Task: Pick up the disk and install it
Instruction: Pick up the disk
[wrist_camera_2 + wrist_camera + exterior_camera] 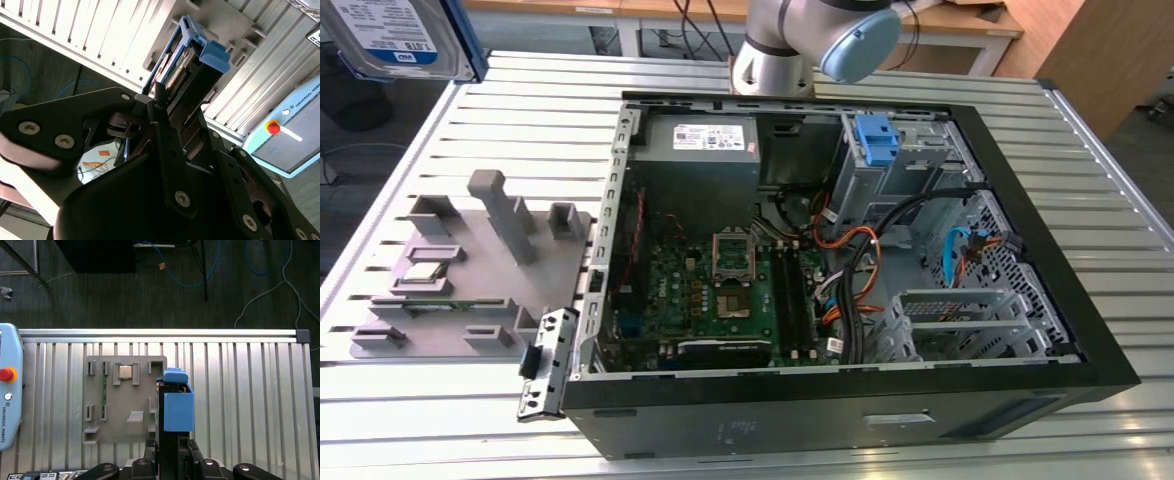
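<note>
Black hand (177, 107) clamped on disk (182, 60), a flat rectangular silver-metal drive in blue plastic carrier frame; jaws narrow, pressed to its sides. Disk raised clear of ribbed aluminium counter (250, 390), above edge of grey plastic holder plate (127, 400). Holder plate lies near counter edge at exterior view's left. Open black computer case (854, 250) sits beside it, toward exterior view's right.
</note>
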You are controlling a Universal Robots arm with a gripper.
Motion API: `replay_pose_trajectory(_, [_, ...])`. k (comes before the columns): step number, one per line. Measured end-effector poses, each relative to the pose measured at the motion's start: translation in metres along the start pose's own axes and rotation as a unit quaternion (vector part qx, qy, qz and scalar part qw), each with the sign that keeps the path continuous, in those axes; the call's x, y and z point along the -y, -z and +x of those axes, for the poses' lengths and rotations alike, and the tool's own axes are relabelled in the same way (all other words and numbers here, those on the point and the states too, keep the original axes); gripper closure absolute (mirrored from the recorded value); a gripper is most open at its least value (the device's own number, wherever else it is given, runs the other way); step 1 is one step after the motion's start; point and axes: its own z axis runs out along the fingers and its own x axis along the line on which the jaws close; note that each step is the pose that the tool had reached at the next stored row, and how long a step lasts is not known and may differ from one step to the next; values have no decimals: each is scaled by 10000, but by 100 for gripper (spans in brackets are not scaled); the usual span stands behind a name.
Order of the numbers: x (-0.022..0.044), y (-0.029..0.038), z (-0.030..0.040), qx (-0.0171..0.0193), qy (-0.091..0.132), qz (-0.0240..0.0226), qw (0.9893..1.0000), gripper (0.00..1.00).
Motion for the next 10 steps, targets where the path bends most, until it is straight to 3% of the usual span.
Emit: replay_pose_trajectory(10, [138, 10, -4, 0, -1, 0, 10000, 65])
